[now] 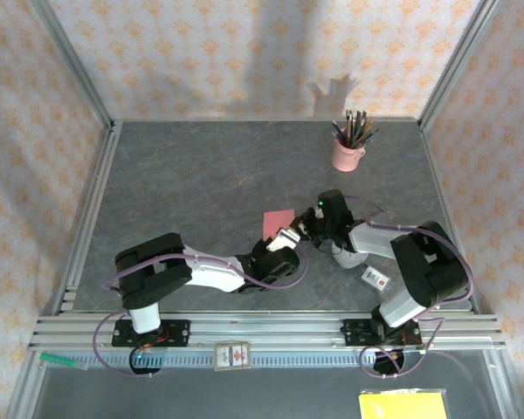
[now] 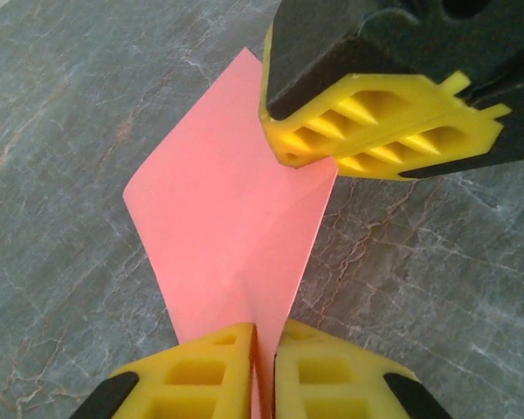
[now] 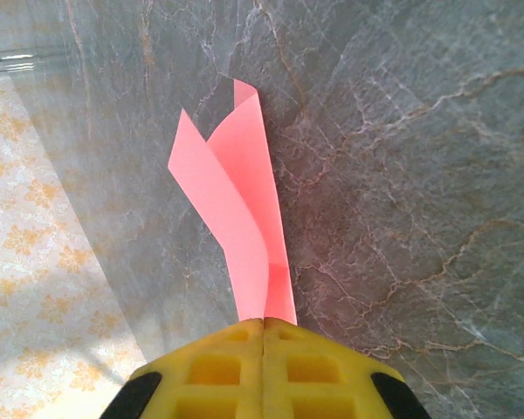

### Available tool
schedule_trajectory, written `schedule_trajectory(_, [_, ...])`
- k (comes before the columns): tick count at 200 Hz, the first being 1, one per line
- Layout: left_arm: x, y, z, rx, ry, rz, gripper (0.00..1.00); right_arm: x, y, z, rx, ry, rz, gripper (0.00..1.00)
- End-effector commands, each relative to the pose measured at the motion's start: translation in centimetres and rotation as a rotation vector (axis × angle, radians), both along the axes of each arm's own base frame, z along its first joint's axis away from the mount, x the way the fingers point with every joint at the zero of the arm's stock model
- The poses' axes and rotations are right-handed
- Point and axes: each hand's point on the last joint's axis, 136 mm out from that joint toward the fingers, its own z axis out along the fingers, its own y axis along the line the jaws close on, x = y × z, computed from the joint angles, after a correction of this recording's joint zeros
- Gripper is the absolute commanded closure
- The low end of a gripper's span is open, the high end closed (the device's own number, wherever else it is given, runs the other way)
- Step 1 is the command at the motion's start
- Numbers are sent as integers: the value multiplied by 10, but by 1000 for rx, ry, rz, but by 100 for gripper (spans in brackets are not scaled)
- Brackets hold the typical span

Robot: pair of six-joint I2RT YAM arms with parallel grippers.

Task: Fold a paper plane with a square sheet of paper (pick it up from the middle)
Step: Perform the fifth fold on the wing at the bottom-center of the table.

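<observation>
The square sheet of paper [image 1: 277, 222] is salmon-pink and sits mid-table between both arms, held up off the grey surface. In the left wrist view the paper [image 2: 227, 227] shows a centre crease, and its near corner is between the fingers of my left gripper [image 2: 264, 371], which is part open. My right gripper [image 2: 301, 161] comes in from the upper right there, clamped on the sheet's far edge. In the right wrist view the paper [image 3: 240, 201] curls into two upright flaps rising from my shut right gripper [image 3: 264, 330]. From above, the left gripper [image 1: 287, 237] and right gripper [image 1: 307, 225] nearly touch.
A pink cup of pencils [image 1: 348, 154] stands at the back right. A small white card [image 1: 375, 278] lies by the right arm's base. A yellow pad [image 1: 403, 405] sits below the front rail. Aluminium posts and patterned walls enclose the grey table [image 1: 201, 183].
</observation>
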Motion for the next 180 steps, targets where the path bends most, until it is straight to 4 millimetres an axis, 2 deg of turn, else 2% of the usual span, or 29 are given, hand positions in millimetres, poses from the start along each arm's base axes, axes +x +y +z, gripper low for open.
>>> schedule_trajectory(1, [-4,-4,-5,-35,16,-3,87,2,0,8,24,-22,-7,99])
schedule_trajectory(36, [-7,-7,-11,-72,39,-15,89,3,1,10,27,-30,0,92])
schedule_trajectory(57, [-9,-11,-16,-85,57,-28,88,4,1,10,17,-32,3,92])
schedule_trajectory(95, [-9,-14,-21,-93,69,-21,80,5,1,12,19,-38,2,93])
schedule_trajectory(118, [-8,-15,-21,-103,68,-15,78,2,0,11,27,-32,-2,94])
schedule_trajectory(180, [-8,-14,-19,-161,73,12,90,1,0,13,35,-33,-8,94])
